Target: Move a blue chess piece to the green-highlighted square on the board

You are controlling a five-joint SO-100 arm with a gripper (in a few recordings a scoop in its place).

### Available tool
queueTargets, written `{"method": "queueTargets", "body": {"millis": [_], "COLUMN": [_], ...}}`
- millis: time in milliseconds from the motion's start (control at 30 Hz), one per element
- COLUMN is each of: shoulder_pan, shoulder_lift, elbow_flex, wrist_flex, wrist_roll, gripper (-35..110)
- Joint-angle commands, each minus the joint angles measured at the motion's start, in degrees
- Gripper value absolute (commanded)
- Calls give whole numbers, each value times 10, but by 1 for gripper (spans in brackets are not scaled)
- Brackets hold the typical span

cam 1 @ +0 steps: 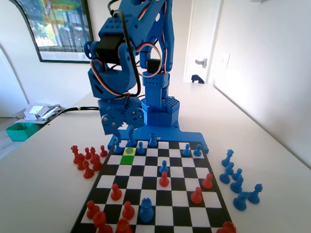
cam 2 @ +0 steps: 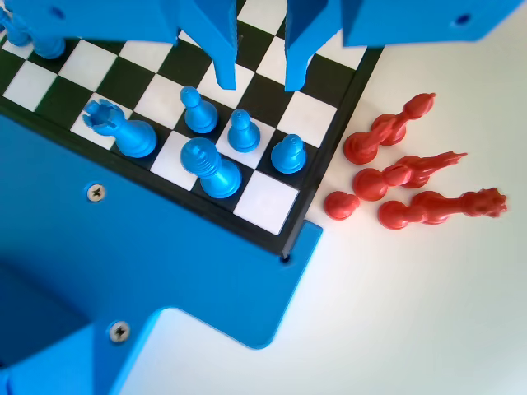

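Your hand hangs with jaws nearly shut and empty above the board, near its corner. Blue pawns crowd below it beside taller blue pieces. Red pieces lie on the counter. The green-highlighted square sits near the board's far left corner in the fixed view.

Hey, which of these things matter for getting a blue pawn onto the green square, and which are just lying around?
For the job:
gripper, nearly shut
blue pawns below it
green square
board

Lying about:
red pieces beside the board
blue pieces off the board
teal tray
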State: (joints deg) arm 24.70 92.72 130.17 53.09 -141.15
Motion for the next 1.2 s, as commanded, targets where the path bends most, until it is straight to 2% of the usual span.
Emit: {"method": "queueTargets", "body": {"millis": [0,1167], "shoulder_pan": [8,2], "shoulder_lift": [11,-24], "elbow_flex": [12,27], "wrist_flex": [-11,-50], "wrist_roll": [-7,-4], "gripper": [8,8]}}
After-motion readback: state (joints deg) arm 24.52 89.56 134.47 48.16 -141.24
